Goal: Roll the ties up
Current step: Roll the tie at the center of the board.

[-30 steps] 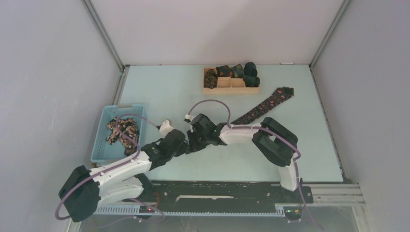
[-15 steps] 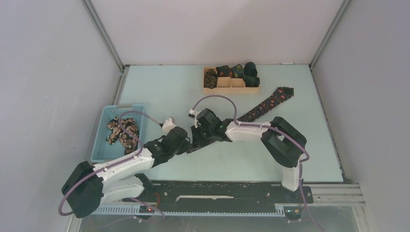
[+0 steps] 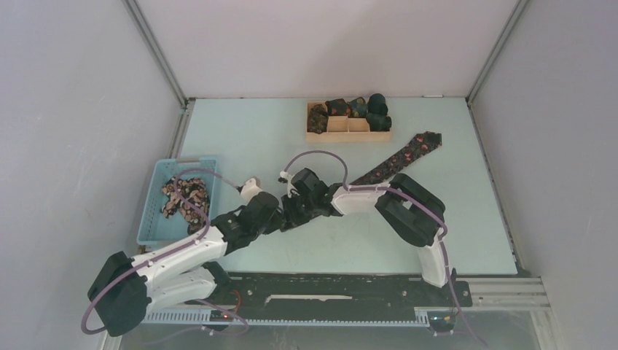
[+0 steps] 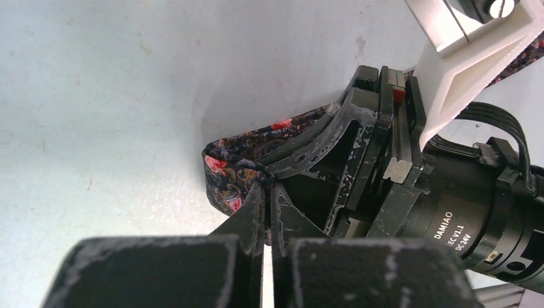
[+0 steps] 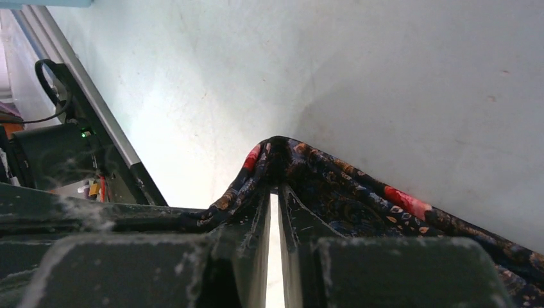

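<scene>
- The tie point(image 3: 397, 157) in work is judged to be at the very start of its roll. Only its near end is folded over, about the middle of the surface point(image 3: 255, 138). The rest of it lies flat and straight, running away toward the far right.
- In the light-blue basket point(image 3: 149, 219), at the left, a heap of loose ties point(image 3: 186, 198) is seen. These are judged as not yet rolled, so much work is left.
- At the far side, several dark rolls point(image 3: 375, 109) are seen in the wooden tray point(image 3: 348, 136), side by side. A part of the task is therefore judged as done. Their exact number cannot be told.
- The left claw point(image 4: 264, 199) is brought almost together, with only a thin slit between the fingers. The folded end of the tie is pinched at its tips, well above the surface.
- The right claw point(image 5: 274, 192) is placed just beyond the left one and turned against it, the two nearly touching. It is also closed to a narrow slit and is clamped on the same fold, and the patterned fabric is draped over both of its tips.
</scene>
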